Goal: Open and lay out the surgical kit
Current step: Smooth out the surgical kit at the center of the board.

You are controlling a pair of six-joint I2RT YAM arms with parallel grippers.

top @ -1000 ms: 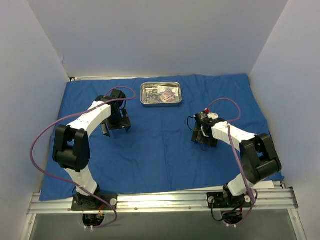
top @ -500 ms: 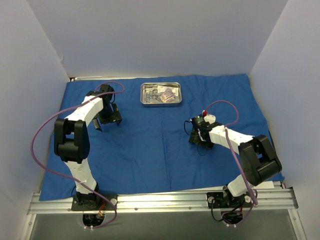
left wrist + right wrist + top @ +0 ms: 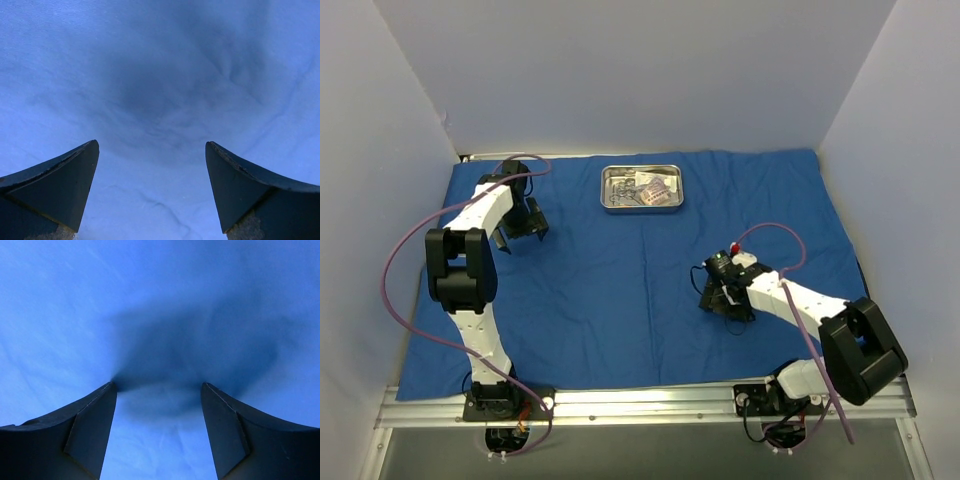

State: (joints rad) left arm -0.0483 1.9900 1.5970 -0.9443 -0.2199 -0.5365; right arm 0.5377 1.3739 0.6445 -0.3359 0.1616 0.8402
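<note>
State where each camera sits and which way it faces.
Top external: above and behind the robot, looking down on the blue cloth wrap and steel tray; left arm and right arm show.
Left wrist: on the left arm, facing down at the wrap; open left gripper shows.
Right wrist: likewise on the right arm; open right gripper shows.
Shared: all three see the wrap.

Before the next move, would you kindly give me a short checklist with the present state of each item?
1. Large blue cloth wrap spread open and flat: ok.
2. Left gripper open, holding nothing: ok.
3. Right gripper open, holding nothing: ok.
4. Small rectangular steel tray uncovered, clear of both arms: ok.
5. Silver instruments and clear packets laid out on the cloth: not ok, all in the tray.
6. Instrument count: cannot tell, too small.
</note>
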